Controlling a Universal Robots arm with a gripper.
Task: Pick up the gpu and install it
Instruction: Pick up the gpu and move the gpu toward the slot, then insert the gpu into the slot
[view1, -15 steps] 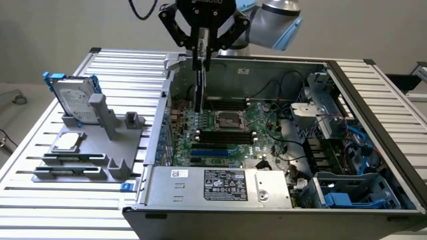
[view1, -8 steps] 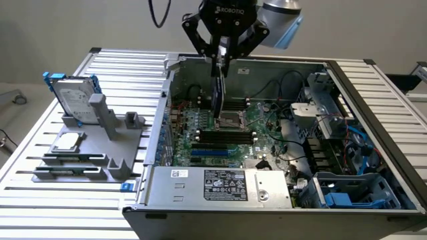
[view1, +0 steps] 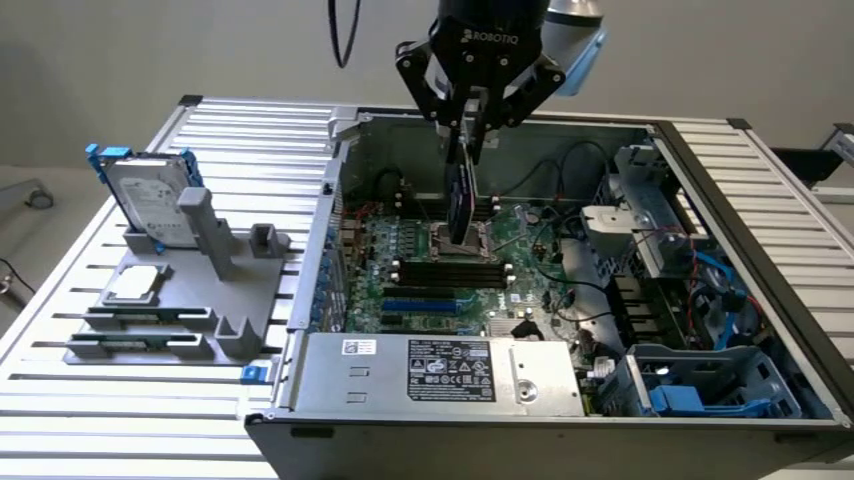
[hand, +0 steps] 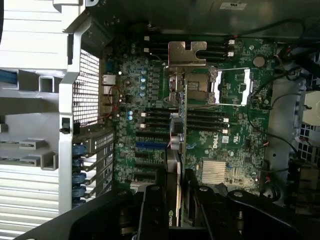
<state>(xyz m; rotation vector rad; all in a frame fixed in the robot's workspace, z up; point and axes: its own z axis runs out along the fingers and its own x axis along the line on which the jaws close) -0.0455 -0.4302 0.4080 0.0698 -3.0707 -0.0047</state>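
My gripper (view1: 470, 128) hangs over the open computer case (view1: 310, 255), shut on the gpu (view1: 461, 195). The card hangs upright and edge-on from the fingers, black with a green board edge. Its lower end is above the motherboard (view1: 441, 265), near the processor socket (view1: 461, 240). In the wrist view the gpu (hand: 182, 145) runs as a thin strip away from the gripper (hand: 177, 195). Its silver end bracket (hand: 187, 52) is at the far end, over the green motherboard (hand: 220, 140). The black fingers (hand: 152, 210) sit on either side of it.
A grey fixture (view1: 220, 300) on the slatted table at the exterior view's left holds a silver hard drive with a blue frame (view1: 147, 195) and a small square chip (view1: 134, 285). The power supply (view1: 427, 370) fills the case's near side. Cables and drive bays (view1: 667, 290) are at the right.
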